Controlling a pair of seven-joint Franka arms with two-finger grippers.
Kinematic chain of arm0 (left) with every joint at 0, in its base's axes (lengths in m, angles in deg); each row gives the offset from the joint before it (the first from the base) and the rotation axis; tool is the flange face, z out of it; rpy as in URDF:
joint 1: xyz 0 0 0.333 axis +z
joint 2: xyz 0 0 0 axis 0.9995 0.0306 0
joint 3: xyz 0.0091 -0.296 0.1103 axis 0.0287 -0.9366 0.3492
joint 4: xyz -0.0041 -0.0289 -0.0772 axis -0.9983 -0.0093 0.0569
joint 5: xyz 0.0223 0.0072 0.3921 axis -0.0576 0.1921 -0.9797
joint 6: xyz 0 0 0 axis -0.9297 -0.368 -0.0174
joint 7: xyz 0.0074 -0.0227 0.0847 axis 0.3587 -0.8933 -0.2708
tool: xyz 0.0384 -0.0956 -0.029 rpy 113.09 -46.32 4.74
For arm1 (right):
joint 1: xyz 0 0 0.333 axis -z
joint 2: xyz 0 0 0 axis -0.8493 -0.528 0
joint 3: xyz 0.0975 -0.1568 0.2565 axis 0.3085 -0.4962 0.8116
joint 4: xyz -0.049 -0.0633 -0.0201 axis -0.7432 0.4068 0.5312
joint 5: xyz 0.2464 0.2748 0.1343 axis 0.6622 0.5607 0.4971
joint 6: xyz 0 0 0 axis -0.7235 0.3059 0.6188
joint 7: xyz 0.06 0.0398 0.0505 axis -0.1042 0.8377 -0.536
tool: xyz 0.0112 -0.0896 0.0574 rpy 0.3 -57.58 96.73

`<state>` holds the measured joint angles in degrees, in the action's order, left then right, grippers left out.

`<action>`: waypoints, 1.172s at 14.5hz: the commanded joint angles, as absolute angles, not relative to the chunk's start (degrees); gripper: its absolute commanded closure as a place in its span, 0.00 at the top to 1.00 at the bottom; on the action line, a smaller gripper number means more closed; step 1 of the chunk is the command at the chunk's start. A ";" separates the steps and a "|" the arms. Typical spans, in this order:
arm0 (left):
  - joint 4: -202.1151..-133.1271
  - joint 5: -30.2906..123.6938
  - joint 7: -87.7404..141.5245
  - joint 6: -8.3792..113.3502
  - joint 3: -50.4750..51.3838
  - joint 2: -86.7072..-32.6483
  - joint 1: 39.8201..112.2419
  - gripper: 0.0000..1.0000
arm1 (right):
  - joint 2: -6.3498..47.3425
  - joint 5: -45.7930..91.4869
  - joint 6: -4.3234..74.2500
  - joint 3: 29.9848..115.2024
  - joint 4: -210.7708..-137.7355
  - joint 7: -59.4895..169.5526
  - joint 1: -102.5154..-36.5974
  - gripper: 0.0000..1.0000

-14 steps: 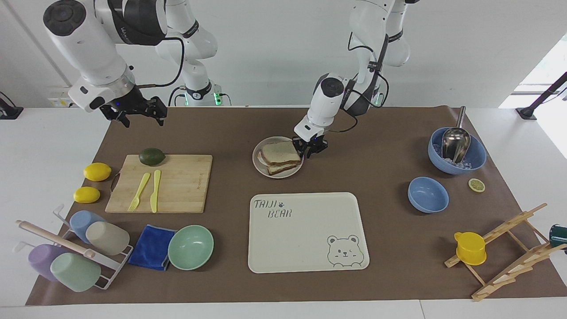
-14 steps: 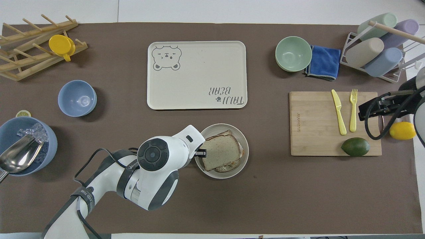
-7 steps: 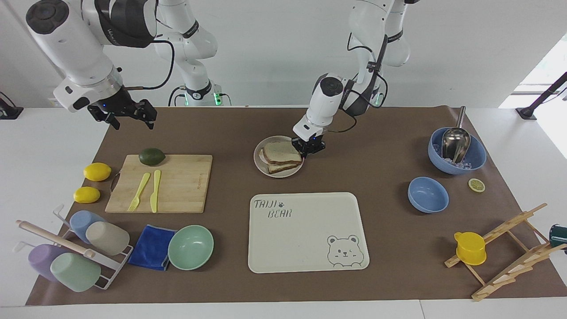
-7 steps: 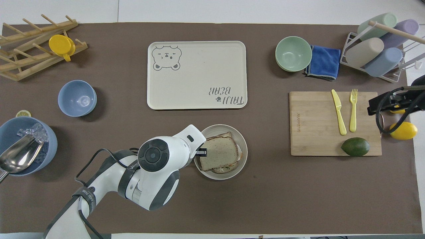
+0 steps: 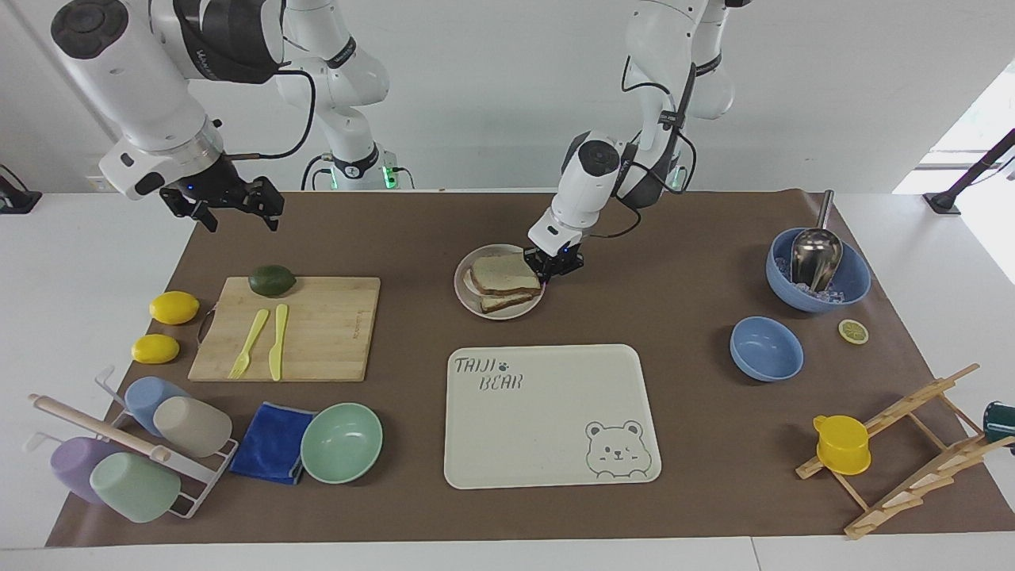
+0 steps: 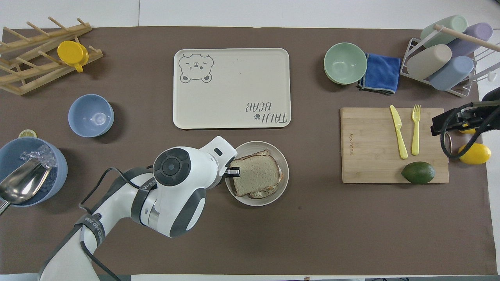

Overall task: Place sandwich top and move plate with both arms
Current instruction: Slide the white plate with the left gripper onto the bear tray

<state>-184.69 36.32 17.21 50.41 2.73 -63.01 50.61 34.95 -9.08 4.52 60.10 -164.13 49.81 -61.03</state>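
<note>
With the sandwich top point(image 5: 503, 272) already lying on the lower slice in the plate point(image 5: 469, 300), the remaining work is judged to be the left arm's move of the plate. The plate sits on the bench point(image 5: 682, 412) nearer to the robots than the bear-printed tray point(image 5: 547, 412).

The left tool point(image 5: 553, 268) is low at the plate rim, on the side toward the left arm's end of the bench, beside the edge of the sandwich top. Its fingers look nearly closed at the rim; whether they actually clamp the rim or only touch it cannot be told from either view.

The right tool point(image 5: 230, 208) hangs in the air over the bench edge near the cutting board point(image 5: 293, 325), well apart from the plate, its fingers spread and holding nothing.

Hazards from this state:

- One-sided loading. If the left tool lifts or drags with nothing holding the other side of the rim, the plate is likely to tilt or pivot.
- Stack slip. The top slice rests loose and slightly askew; a tilt or jerk could slide it off.
- Bread contact. The left fingers point(image 6: 233, 172) are just beside the crust and could snag it.
</note>
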 commanded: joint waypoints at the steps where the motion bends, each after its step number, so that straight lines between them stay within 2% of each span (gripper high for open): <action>1: -176.31 36.95 17.99 40.26 2.95 -62.36 55.36 0.00 | 35.84 -7.92 4.90 60.21 -164.63 48.88 -60.94 1.00; 4: -168.75 38.70 18.25 35.05 3.04 -60.69 58.36 0.00 | 36.54 -7.92 4.64 60.21 -164.63 48.97 -60.77 1.00; 9: -155.13 38.70 18.34 29.15 3.04 -53.41 65.39 0.00 | 36.89 -7.92 4.64 60.21 -164.63 48.97 -60.94 1.00; 14: -142.39 38.79 18.25 28.98 3.13 -41.90 67.50 0.00 | 36.89 -7.92 4.64 60.38 -164.63 48.97 -60.60 1.00; 17: -139.63 38.70 18.43 29.76 3.13 -38.10 68.12 0.00 | 36.89 -7.83 4.64 60.38 -164.63 48.97 -60.59 1.00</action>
